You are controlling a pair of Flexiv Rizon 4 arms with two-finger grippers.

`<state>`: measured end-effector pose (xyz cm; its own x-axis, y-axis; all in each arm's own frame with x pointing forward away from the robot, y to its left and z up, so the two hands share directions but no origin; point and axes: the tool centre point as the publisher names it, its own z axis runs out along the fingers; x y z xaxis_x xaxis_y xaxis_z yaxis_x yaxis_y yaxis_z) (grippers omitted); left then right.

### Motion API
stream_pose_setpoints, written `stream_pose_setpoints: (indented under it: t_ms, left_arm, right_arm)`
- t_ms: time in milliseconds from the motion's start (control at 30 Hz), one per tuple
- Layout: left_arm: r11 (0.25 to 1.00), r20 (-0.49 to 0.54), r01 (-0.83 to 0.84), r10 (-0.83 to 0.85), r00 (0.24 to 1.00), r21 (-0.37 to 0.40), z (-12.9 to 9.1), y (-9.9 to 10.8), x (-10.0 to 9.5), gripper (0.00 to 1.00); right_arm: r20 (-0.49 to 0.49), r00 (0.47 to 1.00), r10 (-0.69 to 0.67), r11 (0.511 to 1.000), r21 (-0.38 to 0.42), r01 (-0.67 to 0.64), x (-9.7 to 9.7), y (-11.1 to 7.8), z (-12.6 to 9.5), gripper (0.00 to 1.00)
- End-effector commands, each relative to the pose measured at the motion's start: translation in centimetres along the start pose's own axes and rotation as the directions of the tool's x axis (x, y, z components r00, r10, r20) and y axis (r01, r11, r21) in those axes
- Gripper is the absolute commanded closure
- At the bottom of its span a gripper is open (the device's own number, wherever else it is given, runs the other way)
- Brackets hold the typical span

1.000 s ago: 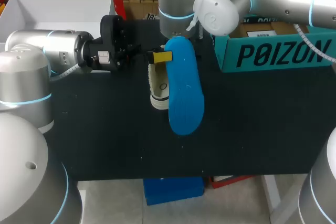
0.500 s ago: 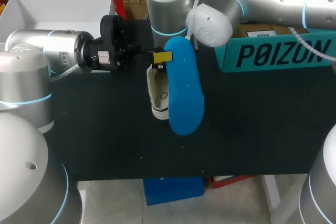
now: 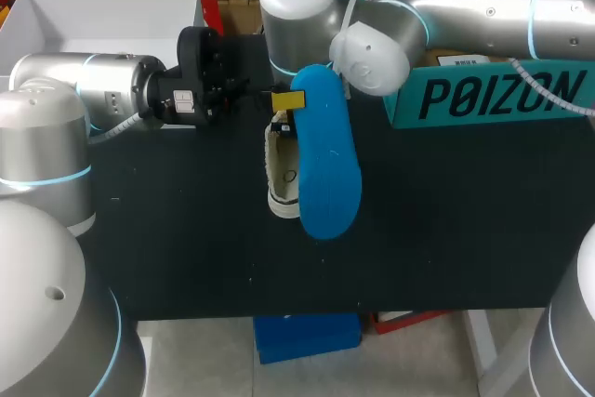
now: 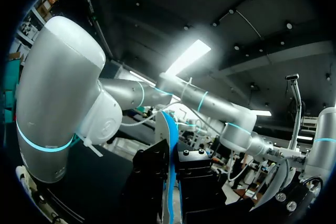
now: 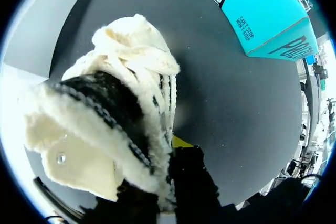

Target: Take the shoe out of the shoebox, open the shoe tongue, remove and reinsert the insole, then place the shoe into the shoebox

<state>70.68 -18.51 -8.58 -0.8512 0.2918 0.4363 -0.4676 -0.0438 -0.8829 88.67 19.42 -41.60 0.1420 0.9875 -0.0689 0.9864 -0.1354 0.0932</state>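
Pinching the blue insole [image 3: 327, 160] at its far end, the left gripper [image 3: 290, 101] has both fingers closed narrowly on the edge, and the insole hangs out flat above the black table [image 3: 186, 248]. Just beside it and partly under it sits the cream fleece-lined shoe [image 3: 282, 169], near the table's middle. The right gripper [image 5: 164, 163] is clamped on the shoe's collar, one yellow tip outside the lining. The teal shoebox [image 3: 483, 90] stands well apart at the far right.

A black table [image 3: 186, 248] spreads beneath the right claw [image 5: 164, 156]. On it, well ahead of that claw, stands a teal shoebox [image 5: 262, 14]
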Motion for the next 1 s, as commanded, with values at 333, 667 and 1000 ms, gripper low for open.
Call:
stream_pose_setpoints:
  t_ms: [333,667,1000]
  left_arm:
    - [1.000,0.006,-0.001,0.001,1.000,0.000,0.1,0.1,0.1,1.00]
    - [1.000,0.006,-0.001,0.001,1.000,0.000,0.1,0.1,0.1,1.00]
    - [1.000,0.006,-0.001,0.001,1.000,0.000,0.1,0.1,0.1,1.00]
  right_arm:
    - [0.015,0.999,0.029,0.999,-0.013,-0.029,-1.1,0.1,0.2,0.00]
    - [0.021,0.999,0.050,0.998,-0.042,-0.050,-3.2,0.6,-2.0,0.00]
    - [0.010,0.999,0.043,0.997,-0.062,-0.043,-7.3,0.9,-4.8,0.00]
